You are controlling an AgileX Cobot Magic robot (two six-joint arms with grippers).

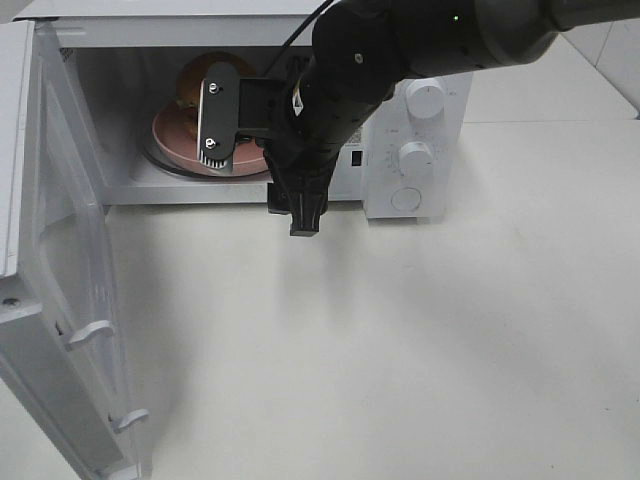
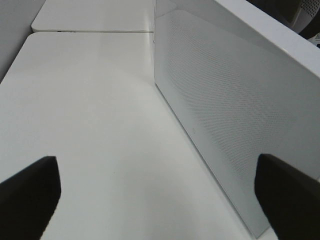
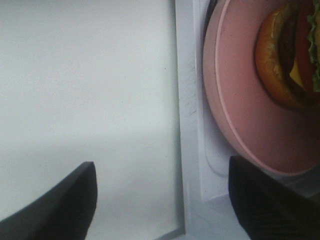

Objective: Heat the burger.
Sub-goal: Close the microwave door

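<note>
Sitting inside the microwave (image 1: 450, 130) — burger (image 3: 287, 65) — just beyond the right pincer (image 3: 161, 164)

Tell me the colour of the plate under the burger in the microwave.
Pink plate, clearest in the right wrist view.

**Q:** Is any lettering reading clearly in the three views?

**A:** None is reading clearly. On the microwave (image 1: 150, 30), the control panel (image 1: 445, 150) is carrying faint grey marks beside its upper dial (image 1: 426, 98) and its middle dial (image 1: 415, 157). All of them are appearing too small to make out.

**Q:** Is anything showing in the wrist views?

**A:** In the left wrist view, a tiny dark mark (image 2: 65, 31) is sitting on the edge of a far white surface. It is also blurring beyond reading.
</note>
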